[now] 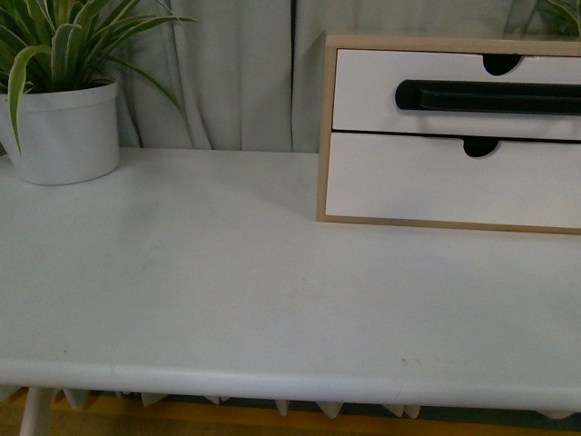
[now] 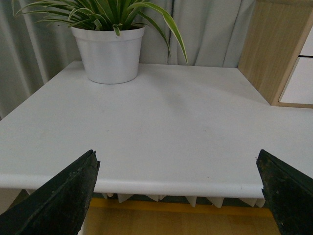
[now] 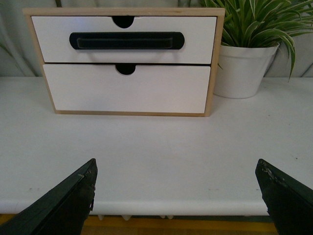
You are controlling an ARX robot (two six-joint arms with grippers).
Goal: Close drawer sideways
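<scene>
Front view: wide white flat table filling most of frame, rounded near edge. Light-wood two-drawer box standing on table at right, toward the back, cut off by frame edge. Inside box, upper slot: white flat-fronted drawer with long black horizontal bar handle and semicircular top notch, front sitting about flush with wood frame, looks pushed in. Below it, plain white drawer with semicircular notch only, also looks flush. White round plastic pot with striped green spider plant on table at far left, well apart from box. Pale grey curtain behind everything. No arm visible here.

Right wrist view: same box seen head-on, handled drawer on top, black bar handle centred across its front, plain drawer under it. Second white pot with spider plant just beside box. Right claw hanging off near table edge, two dark fingers spread wide, holding nothing, well apart from drawer.

Left wrist view: left claw likewise off near table edge, dark fingers wide apart, empty. Plant pot at table back, box side at frame edge.
</scene>
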